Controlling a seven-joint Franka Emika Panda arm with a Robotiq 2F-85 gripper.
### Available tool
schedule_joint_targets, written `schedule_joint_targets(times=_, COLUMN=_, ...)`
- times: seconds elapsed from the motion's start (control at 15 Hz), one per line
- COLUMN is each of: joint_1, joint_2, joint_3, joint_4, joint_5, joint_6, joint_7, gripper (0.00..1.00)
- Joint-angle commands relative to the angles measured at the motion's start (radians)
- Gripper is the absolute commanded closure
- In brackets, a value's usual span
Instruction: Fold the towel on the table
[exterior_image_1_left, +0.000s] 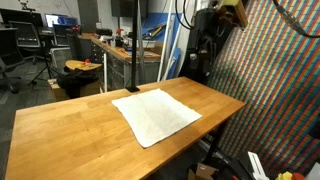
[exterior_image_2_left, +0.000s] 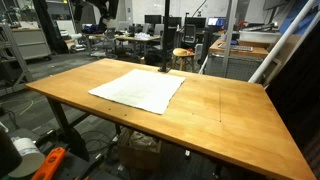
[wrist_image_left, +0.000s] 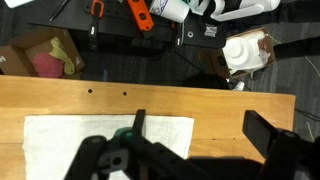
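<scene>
My jaws hang wide open high above the table, off to the side of the flat towel (wrist_image_left: 60, 135). If I pinch too low, I hit the table (wrist_image_left: 240, 105). Too high, and the thin cloth slips out.

No legible text, label, brand, number or sign appears in any view; all surfaces read as unmarked or blurred.

Matt white cloth towel (exterior_image_1_left: 155, 115), satin butcher-block wood table (exterior_image_1_left: 60, 125)
</scene>
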Motion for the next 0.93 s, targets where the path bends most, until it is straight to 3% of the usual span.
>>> schedule_joint_targets(times=0.0, joint_1=-0.022, joint_2=0.001, joint_3=0.019, joint_4=0.006, joint_5=0.005, joint_6=-0.003, joint_7=-0.006, gripper=0.0)
schedule_joint_targets(times=0.27, joint_1=-0.043, joint_2=0.012, joint_3=0.018, joint_4=-0.035, joint_5=0.037, joint_6=0.059, joint_7=0.056, gripper=0.0)
schedule_joint_targets(times=0.53, joint_1=-0.051, joint_2=0.012, joint_3=0.018, joint_4=-0.047, joint_5=0.028, joint_6=0.065, joint_7=0.033, gripper=0.0)
schedule_joint_targets(times=0.87, joint_1=-0.091, joint_2=0.044, joint_3=0.02, joint_4=-0.082, joint_5=0.065, joint_6=0.208, joint_7=0.236, gripper=0.0)
